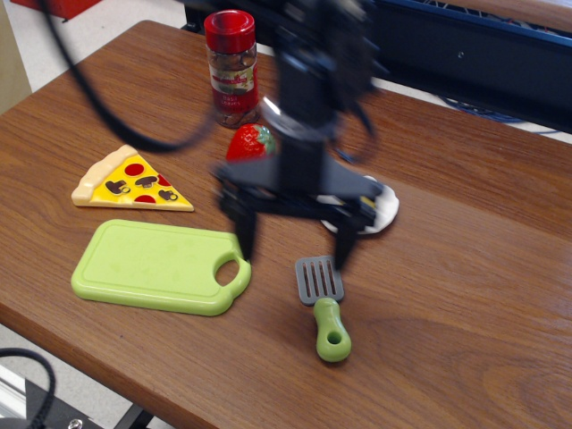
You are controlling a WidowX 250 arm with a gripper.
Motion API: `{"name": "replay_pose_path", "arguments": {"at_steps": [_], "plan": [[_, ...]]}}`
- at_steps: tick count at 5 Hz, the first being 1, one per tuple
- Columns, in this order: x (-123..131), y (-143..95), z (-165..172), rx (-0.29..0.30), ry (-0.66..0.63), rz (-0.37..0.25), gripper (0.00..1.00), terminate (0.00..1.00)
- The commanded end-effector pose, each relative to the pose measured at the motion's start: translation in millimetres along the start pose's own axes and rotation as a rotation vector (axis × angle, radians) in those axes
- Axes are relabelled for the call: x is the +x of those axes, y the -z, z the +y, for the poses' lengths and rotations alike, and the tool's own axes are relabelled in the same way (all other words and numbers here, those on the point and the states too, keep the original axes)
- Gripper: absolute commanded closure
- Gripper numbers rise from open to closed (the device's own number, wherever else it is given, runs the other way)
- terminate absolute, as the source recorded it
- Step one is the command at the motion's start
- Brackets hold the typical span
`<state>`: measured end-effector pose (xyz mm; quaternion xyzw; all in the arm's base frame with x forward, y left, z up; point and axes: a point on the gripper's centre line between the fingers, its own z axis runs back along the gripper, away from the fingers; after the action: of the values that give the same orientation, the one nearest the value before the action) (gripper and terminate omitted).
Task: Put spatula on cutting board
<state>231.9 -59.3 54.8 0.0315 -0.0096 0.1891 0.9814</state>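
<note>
The spatula [322, 302] lies flat on the wooden table, grey slotted blade toward the back, lime-green handle toward the front edge. The lime-green cutting board [159, 266] lies flat to its left, handle hole on its right end. My gripper [293, 248] hangs open and empty above the table, between the board's handle end and the spatula blade. Its left finger is just over the board's handle corner and its right finger is at the blade's right edge. The arm is motion-blurred.
A toy pizza slice [128, 182] lies behind the board. A strawberry [249, 143] and a red-capped spice jar [231, 67] stand at the back. A fried egg [380, 206] is mostly hidden behind my arm. The table's front edge runs close below the board.
</note>
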Motion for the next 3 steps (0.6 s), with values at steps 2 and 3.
{"name": "replay_pose_path", "arguments": {"at_steps": [2,3], "plan": [[-9.7,13.3,-42.2,-0.047,-0.059,-0.121,0.00,0.00],[-14.9,10.2,-25.7,-0.057,-0.067,-0.147,0.00,0.00]]}}
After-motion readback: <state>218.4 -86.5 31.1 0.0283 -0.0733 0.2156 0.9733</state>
